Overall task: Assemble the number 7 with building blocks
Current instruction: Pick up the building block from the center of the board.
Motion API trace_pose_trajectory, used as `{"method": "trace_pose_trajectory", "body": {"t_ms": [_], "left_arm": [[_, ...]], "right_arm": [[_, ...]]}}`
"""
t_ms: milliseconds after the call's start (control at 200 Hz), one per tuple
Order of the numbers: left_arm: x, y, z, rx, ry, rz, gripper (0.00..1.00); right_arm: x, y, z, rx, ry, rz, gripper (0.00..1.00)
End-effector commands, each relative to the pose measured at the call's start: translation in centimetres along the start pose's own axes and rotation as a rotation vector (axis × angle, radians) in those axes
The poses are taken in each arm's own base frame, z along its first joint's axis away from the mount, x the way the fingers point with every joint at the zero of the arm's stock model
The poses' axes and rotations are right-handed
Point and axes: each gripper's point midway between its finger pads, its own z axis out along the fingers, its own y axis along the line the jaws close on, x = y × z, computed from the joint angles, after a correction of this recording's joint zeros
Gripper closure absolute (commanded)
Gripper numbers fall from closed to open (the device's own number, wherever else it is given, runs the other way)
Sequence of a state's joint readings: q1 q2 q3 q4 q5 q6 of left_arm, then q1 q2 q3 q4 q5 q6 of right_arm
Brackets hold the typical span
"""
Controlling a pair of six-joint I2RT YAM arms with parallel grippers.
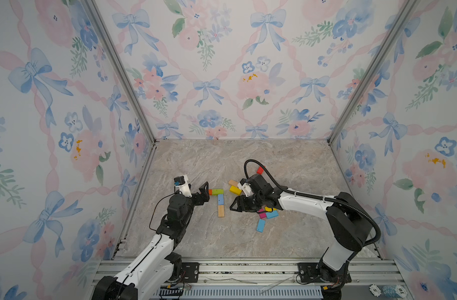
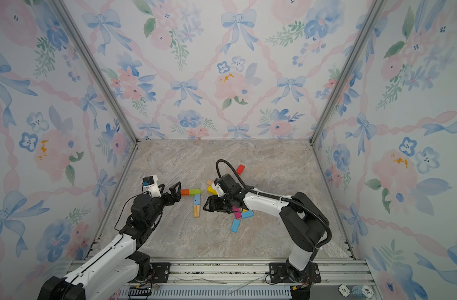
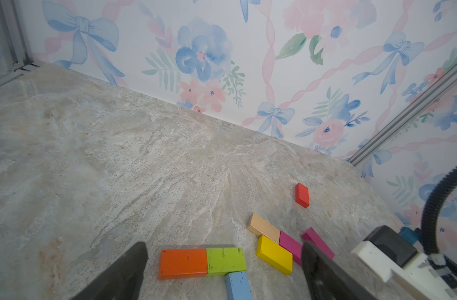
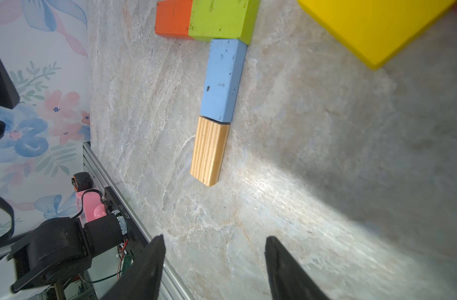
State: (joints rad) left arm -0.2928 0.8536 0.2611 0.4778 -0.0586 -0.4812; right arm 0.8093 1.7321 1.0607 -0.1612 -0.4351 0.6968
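Note:
Four building blocks lie flat in a 7 shape: orange (image 1: 210,192) and green (image 1: 218,192) form the bar, while blue (image 1: 220,199) and ribbed plain wood (image 1: 221,211) form the stem. My left gripper (image 1: 206,194) is open just left of the orange block (image 3: 183,262), its jaws wide and holding nothing. To the right of the stem, my right gripper (image 1: 233,205) hovers open and empty over bare floor, with the wood block (image 4: 209,150) ahead of it. Loose blocks lie to the right: red (image 1: 260,170), tan (image 1: 232,183), yellow (image 1: 235,190), magenta (image 1: 261,214) and two blue (image 1: 260,225).
The right arm (image 1: 305,205) reaches over the loose pile and hides part of it. Patterned walls close in the marble floor (image 1: 222,161) on three sides. An aluminium rail (image 1: 248,270) runs along the front, with poker chips (image 1: 388,291) at its right end.

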Motion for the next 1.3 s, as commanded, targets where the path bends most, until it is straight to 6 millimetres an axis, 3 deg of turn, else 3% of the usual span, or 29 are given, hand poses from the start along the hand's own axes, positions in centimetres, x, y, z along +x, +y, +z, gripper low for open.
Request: {"method": "trace_pose_trajectory", "body": {"t_ms": [0,225,370,550,900,1075,1295], "left_arm": [[-0.1,-0.2,-0.2,0.022,-0.014,0.014,0.05],[0.1,-0.5,0.4,0.033,0.010,0.021,0.05],[0.3,-0.5,0.6,0.034,0.025,0.022,0.05],[0.5,-0.3,1.0,0.029,0.041,0.018,0.05],[0.7,0.0,1.4,0.021,0.063,0.012,0.05],[0.9,0.1,1.6,0.020,0.075,0.006,0.05],[0.9,0.3,1.8,0.016,0.079,-0.002,0.05]], "right_arm": [[-1.6,0.6,-0.7,0.011,-0.049,-0.007,0.36],[-3.9,-2.8,-2.6,0.172,-0.013,-0.055,0.35],[-6.3,-3.7,-2.8,0.259,0.000,-0.149,0.35],[-8.3,-4.5,-1.2,0.356,0.091,-0.280,0.35],[-13.3,-6.3,2.3,0.533,0.102,-0.444,0.35],[-14.3,-7.0,4.5,0.581,0.154,-0.486,0.35],[-15.3,-8.2,5.1,0.615,0.171,-0.464,0.34]]}}
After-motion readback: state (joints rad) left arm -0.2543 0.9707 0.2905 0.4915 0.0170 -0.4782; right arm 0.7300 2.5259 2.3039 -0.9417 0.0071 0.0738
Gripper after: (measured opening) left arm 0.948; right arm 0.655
